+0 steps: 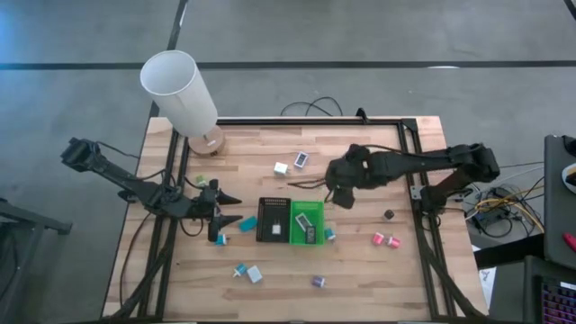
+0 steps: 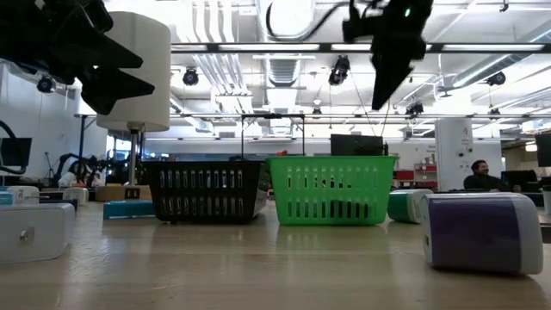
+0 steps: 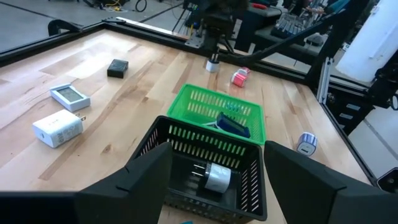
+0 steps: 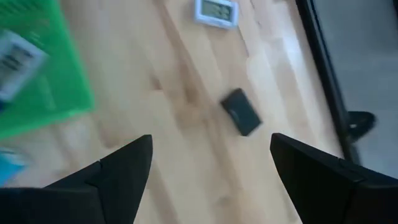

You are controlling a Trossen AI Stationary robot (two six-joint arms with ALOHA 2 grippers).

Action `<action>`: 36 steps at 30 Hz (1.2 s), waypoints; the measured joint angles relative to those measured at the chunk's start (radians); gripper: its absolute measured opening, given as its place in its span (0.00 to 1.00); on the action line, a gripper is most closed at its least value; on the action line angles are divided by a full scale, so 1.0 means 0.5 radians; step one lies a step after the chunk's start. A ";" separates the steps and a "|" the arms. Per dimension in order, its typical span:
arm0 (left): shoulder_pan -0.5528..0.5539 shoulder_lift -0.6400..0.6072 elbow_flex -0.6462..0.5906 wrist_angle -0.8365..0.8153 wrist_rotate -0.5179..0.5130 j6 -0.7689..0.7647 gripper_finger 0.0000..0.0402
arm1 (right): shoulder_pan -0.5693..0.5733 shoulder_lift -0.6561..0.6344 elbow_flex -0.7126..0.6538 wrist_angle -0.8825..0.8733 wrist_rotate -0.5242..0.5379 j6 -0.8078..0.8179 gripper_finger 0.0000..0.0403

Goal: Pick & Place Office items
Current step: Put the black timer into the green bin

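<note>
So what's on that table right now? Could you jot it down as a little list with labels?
left gripper: jaws open, empty, beside the black basket
right gripper: jaws open, empty, above the table near the green basket
black basket: holds a white plug
green basket: holds a dark blue item
loose pieces: pink pair, black block, purple piece
lamp: far left corner

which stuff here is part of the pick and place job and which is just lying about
Job: pink pieces, purple piece, white block, teal piece, black basket, green basket.
Lying about: white lamp, cables off the table's edge.
</note>
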 joint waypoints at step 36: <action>-0.001 0.000 0.000 -0.031 0.008 -0.048 0.65 | -1.053 0.329 -0.085 0.306 -0.769 -1.276 0.88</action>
